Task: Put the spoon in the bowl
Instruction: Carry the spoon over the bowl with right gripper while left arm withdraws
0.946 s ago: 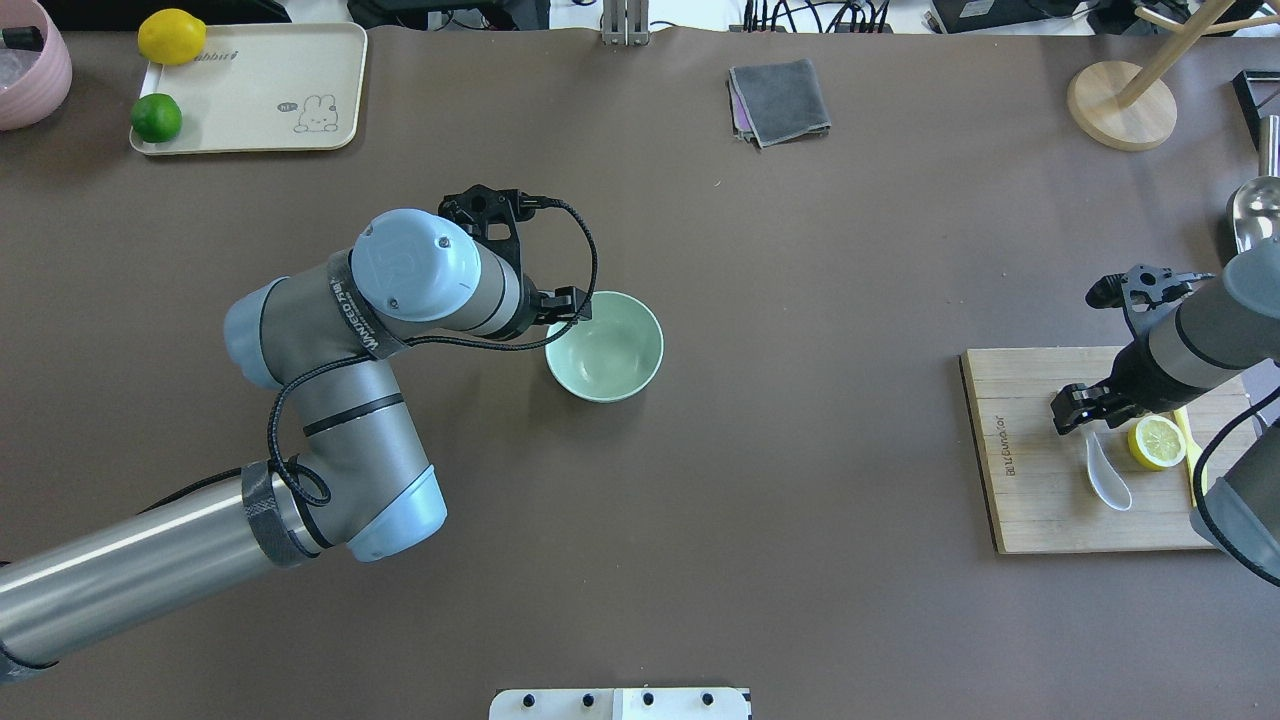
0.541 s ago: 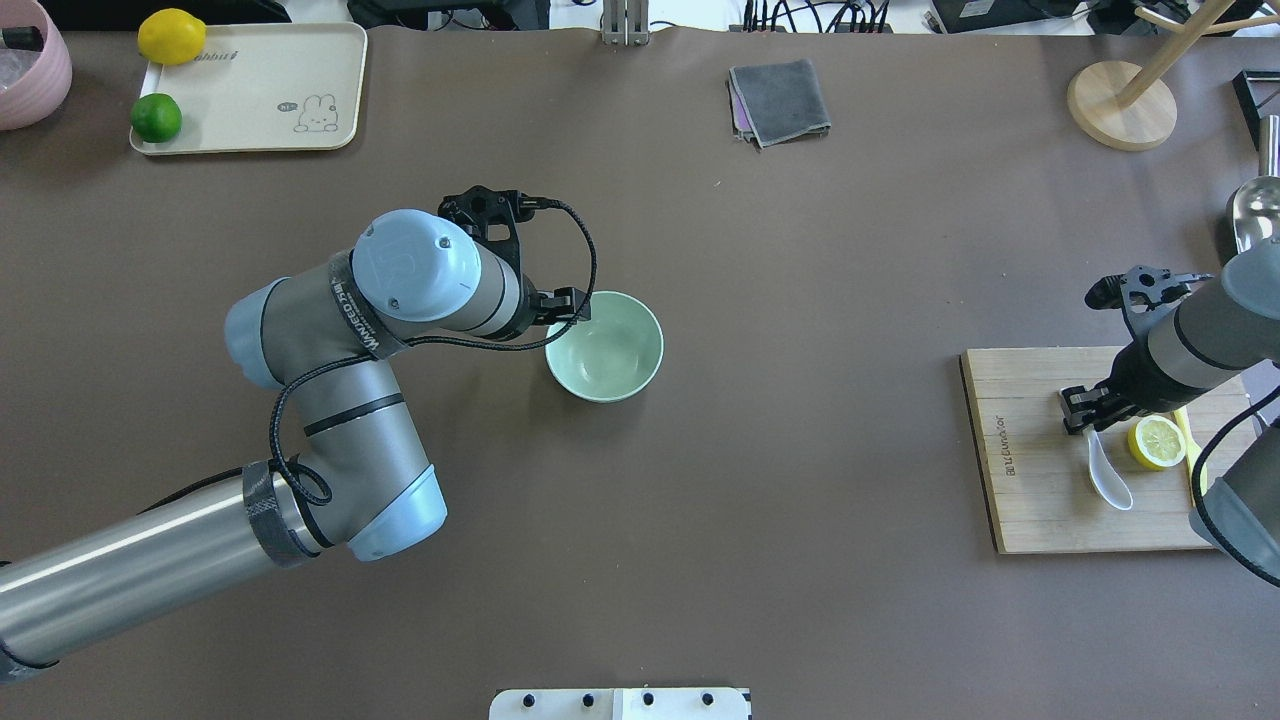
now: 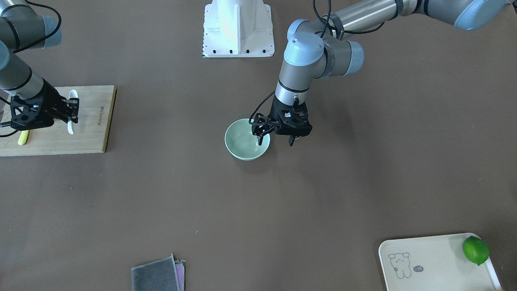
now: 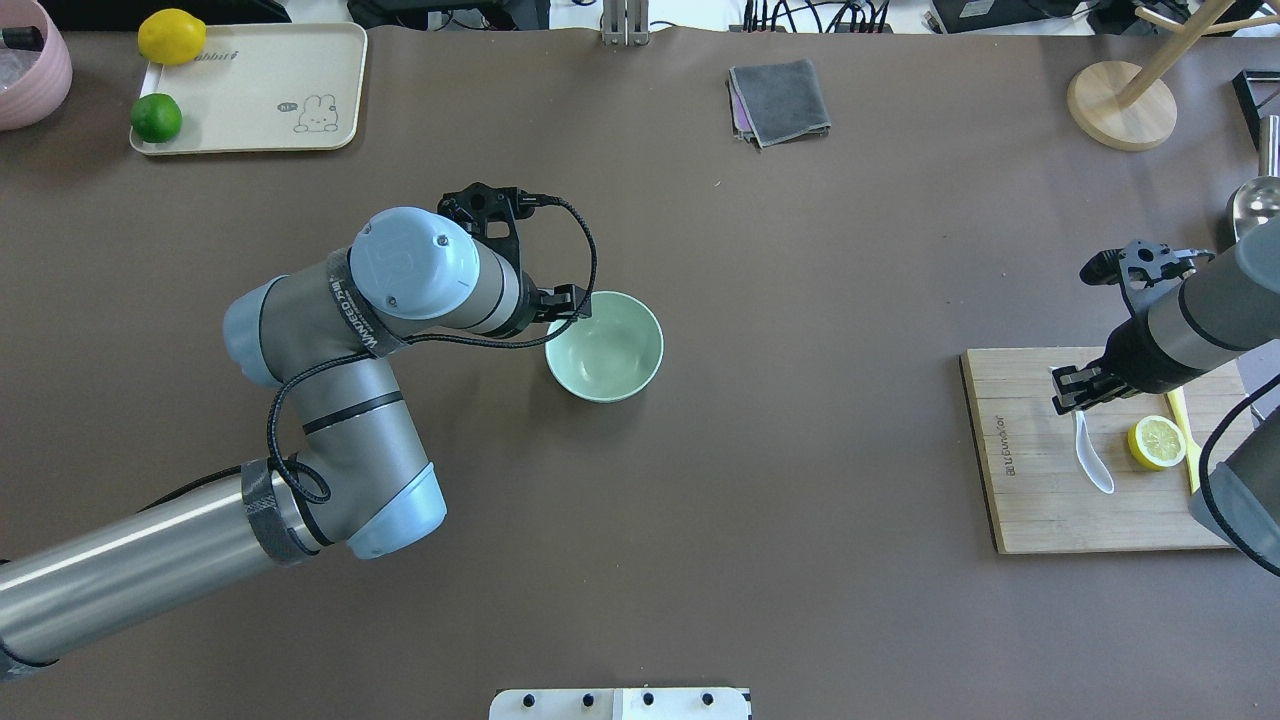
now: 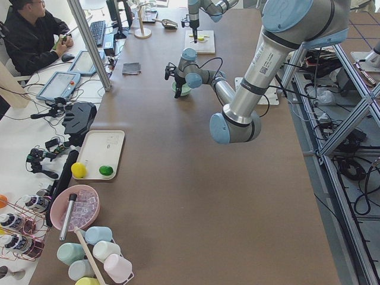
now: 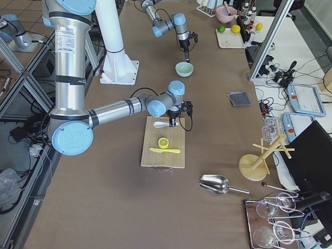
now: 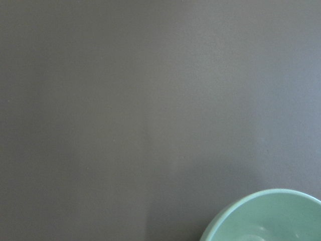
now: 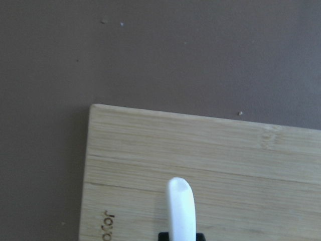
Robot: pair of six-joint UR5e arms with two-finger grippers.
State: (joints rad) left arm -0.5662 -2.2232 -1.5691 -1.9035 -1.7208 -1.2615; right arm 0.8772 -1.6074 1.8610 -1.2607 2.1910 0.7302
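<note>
The white spoon (image 4: 1092, 455) is over the bamboo cutting board (image 4: 1020, 470) at the right. My right gripper (image 4: 1075, 392) is shut on its handle. In the right wrist view the handle (image 8: 180, 211) sticks out from between the fingers. In the front-facing view the spoon (image 3: 73, 95) sits in the right gripper (image 3: 72, 112). The mint-green bowl (image 4: 604, 346) stands empty mid-table. My left gripper (image 3: 274, 140) is open at the bowl (image 3: 242, 141), one finger over its inside and one outside the rim. The left wrist view shows only the bowl's edge (image 7: 271, 216).
A lemon half (image 4: 1157, 442) and a yellow knife (image 4: 1185, 440) lie on the board beside the spoon. A grey cloth (image 4: 780, 100) lies far centre. A cream tray (image 4: 270, 90) with a lemon and a lime is far left. A wooden stand (image 4: 1120, 105) and a metal scoop (image 4: 1255, 205) are far right.
My right gripper has closed on the spoon's handle and drawn it slightly away from the lemon half, toward the board's far edge. The left arm and bowl have not moved.
</note>
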